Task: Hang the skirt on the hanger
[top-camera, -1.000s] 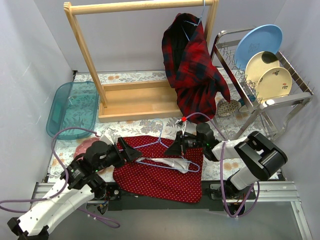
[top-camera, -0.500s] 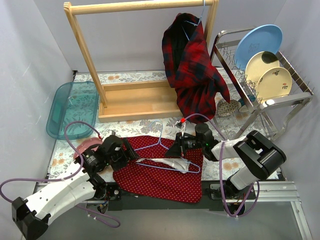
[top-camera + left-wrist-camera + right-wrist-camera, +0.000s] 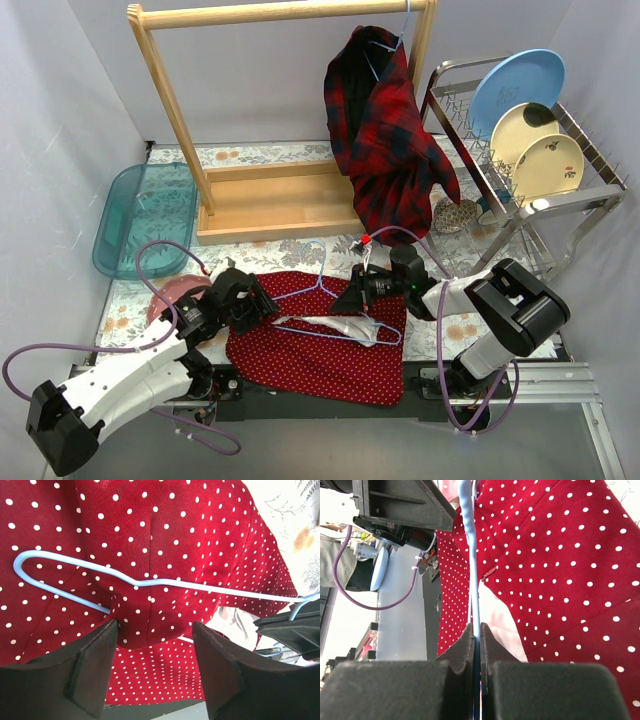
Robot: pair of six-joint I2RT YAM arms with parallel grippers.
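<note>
Over the last second the left gripper (image 3: 262,303) has come down and tilted and now sits over the near left part of the skirt (image 3: 310,360), which lies flat on the table just in front of the wooden rack (image 3: 270,200). Its fingers (image 3: 90,660) have narrowed but are still spread, with a raised fold of dotted cloth between them, not yet pinched. This looks like the start of a grasp to work the skirt onto the hanger (image 3: 471,555). The hanger lies on top of the skirt, also in front of the rack, and is unmoved. The right gripper (image 3: 345,298) keeps its fingers pressed together on the hanger's wire, steadying it. Counted, there is one skirt, one hanger on it, and a second hanger (image 3: 383,47) on the rack's bar carrying one plaid garment (image 3: 385,150). There is one teal tray (image 3: 145,215) left of the rack, and one dish rack (image 3: 560,200) to its right, holding three plates (image 3: 530,85).
</note>
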